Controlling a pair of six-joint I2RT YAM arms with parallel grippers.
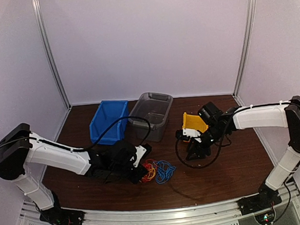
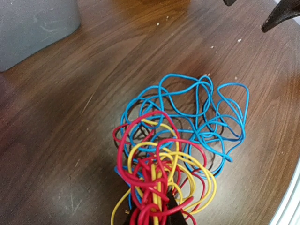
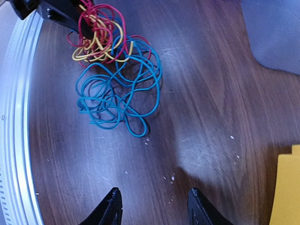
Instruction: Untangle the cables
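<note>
The left tool (image 2: pixel 157 210) is closed on the cables (image 2: pixel 178 140), its dark fingertips pinching the red and yellow ones where they bunch tightest, in front of the grey bin (image 1: pixel 151 115). The right tool (image 3: pixel 154 208) stands open in front and to the right of that bin. Its two black fingers are apart, with only bare counter (image 3: pixel 211 117) between them, and they touch nothing. The cables are thin, glossy, string-like wires in loose round loops. The red and yellow ones knot together at the left tool, and the blue ones spread flat on the counter to the right of them. The counter is dark wood-grain, scuffed and flecked with pale crumbs. The grey bin is translucent plastic, with a blue bin (image 1: pixel 108 121) left of it and a yellow bin (image 1: pixel 193 122) right of it.
</note>
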